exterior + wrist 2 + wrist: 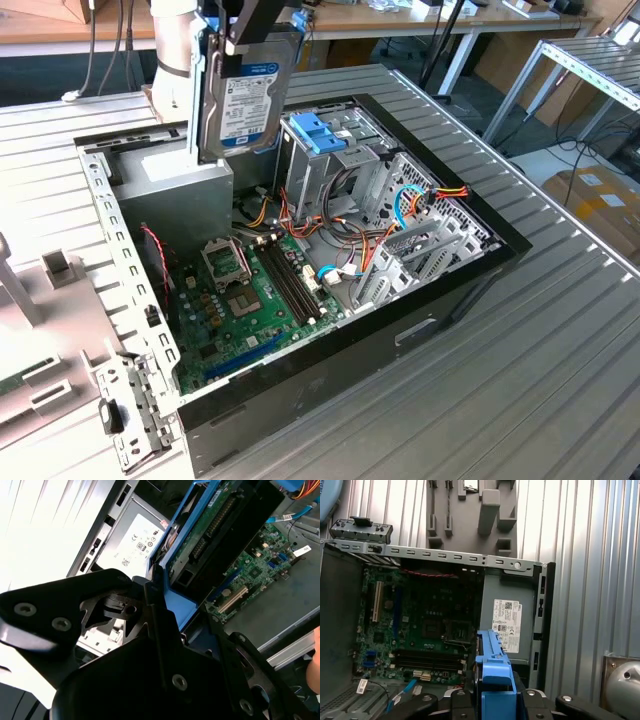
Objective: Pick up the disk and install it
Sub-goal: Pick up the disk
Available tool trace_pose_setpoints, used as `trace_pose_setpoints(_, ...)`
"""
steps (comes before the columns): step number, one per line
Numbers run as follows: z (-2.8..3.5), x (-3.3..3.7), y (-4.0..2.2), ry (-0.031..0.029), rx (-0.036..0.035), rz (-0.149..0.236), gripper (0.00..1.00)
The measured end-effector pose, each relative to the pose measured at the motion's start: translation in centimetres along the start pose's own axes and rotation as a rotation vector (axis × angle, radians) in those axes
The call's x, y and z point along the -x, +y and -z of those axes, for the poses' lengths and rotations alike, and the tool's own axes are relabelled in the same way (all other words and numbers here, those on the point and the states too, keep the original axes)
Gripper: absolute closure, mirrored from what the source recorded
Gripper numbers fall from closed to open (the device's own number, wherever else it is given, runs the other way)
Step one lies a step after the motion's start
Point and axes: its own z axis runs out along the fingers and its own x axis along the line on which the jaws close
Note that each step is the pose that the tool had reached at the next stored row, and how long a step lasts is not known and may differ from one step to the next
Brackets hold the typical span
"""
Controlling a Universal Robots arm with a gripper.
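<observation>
Both jaws clamp disk (pixel 245 95) upright above case (pixel 300 395)

You have a ribbed metal table (pixel 540 370) carrying the open computer case (pixel 330 385) (side panel off), with a grey slotted fixture (pixel 70 320) just beside it at the exterior view's left.

Disk label (pixel 246 100): white with a blue strip, on the disk (pixel 284 70) clamped in the gripper (pixel 250 35); fine print, unreadable.
Power-supply sticker (pixel 507 617): white, on the grey power-supply box (pixel 495 587) below the gripper; small marks and code squares, wording unreadable.
</observation>
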Motion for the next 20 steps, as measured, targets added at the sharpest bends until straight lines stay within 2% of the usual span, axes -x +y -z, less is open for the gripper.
trace_pose_setpoints(20, -0.02, -0.46, -0.29, -0.0001, 0.0000, 0.000, 0.63)
